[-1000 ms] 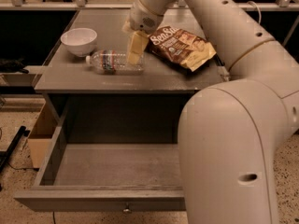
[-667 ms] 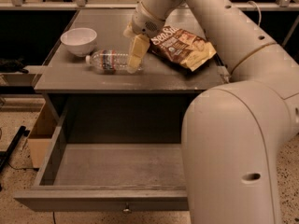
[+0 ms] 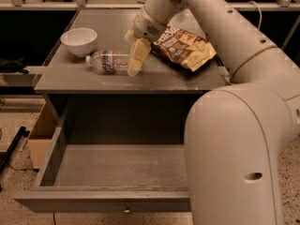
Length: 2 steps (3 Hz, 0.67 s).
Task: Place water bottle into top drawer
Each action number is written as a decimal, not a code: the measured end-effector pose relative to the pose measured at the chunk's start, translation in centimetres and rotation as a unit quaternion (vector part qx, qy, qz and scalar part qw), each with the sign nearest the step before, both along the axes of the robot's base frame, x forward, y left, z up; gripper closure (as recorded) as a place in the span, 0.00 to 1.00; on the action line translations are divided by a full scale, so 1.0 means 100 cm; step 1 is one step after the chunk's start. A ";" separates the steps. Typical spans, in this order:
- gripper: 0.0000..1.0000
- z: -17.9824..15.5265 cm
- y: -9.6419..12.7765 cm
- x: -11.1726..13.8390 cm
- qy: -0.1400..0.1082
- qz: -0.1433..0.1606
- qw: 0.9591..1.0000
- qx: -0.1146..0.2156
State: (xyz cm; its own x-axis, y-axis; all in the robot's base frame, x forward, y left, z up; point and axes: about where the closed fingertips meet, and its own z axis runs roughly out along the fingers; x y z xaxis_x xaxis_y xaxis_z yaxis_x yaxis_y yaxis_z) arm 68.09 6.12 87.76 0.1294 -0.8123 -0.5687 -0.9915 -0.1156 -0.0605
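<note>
Nearest, the top drawer (image 3: 103, 200) stands pulled wide open beneath a grey table (image 3: 178, 81). On the table's front part the water bottle (image 3: 108, 61) lies on its side, cap pointing left. The gripper (image 3: 134, 68) points down at the bottle's right end, touching or just beside it; whether it grasps cannot be told. Farther back are a white bowl (image 3: 78, 40), left, and a chip bag (image 3: 185, 48), right.

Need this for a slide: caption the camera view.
Robot's gripper at lying water bottle on table; top drawer open below.
</note>
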 end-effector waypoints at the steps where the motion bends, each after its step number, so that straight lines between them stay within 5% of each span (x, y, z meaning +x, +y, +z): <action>1: 0.00 -0.002 0.015 0.003 0.001 0.011 1.000 -0.001; 2: 0.00 -0.001 0.030 0.010 -0.004 0.022 1.000 -0.002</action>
